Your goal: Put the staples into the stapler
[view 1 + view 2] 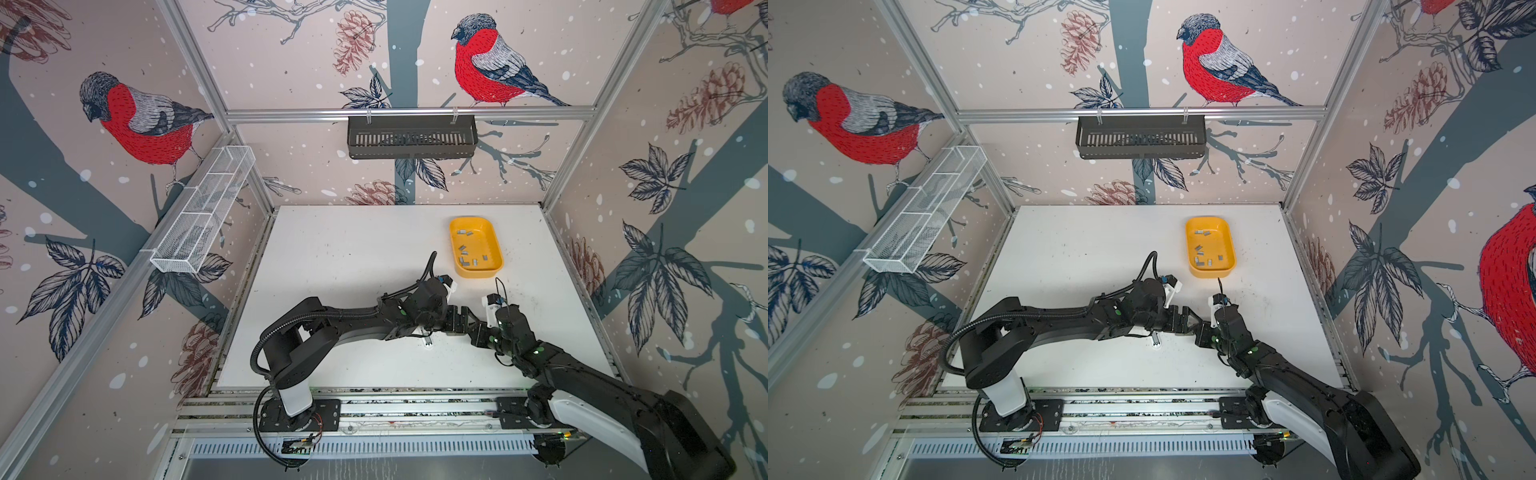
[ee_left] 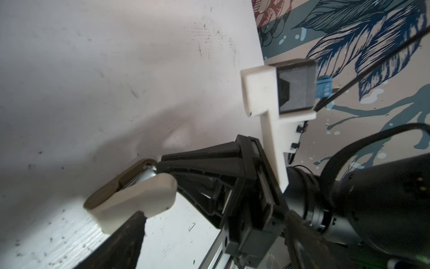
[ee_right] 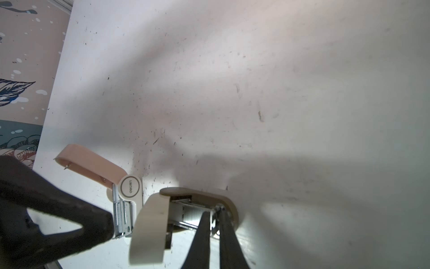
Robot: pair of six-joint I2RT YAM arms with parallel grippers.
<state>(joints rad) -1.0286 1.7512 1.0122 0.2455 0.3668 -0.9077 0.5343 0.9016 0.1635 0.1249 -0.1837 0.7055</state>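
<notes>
A cream stapler (image 3: 151, 223) lies open on the table, its metal magazine (image 3: 186, 214) bared. My right gripper (image 3: 215, 209) has its fingers almost together at the magazine's end, pinching a small shiny metal strip that looks like staples. A second stapler with a pink lid (image 3: 93, 167) stands open beside it. One finger (image 3: 69, 209) of my left gripper is in the air and only overlaps its magazine in the right wrist view. My left gripper (image 2: 214, 223) is open wide next to the cream stapler (image 2: 135, 200). In both top views the two grippers (image 1: 455, 322) (image 1: 478, 334) meet and hide the cream stapler. Several staples (image 1: 465, 232) lie in the yellow tray.
The yellow tray (image 1: 494, 266) sits at the back right of the white table (image 1: 332, 257). A bit of the second stapler (image 1: 427, 341) shows under the left arm. A black basket (image 1: 411, 137) and a white wire basket (image 1: 203, 216) hang on the walls.
</notes>
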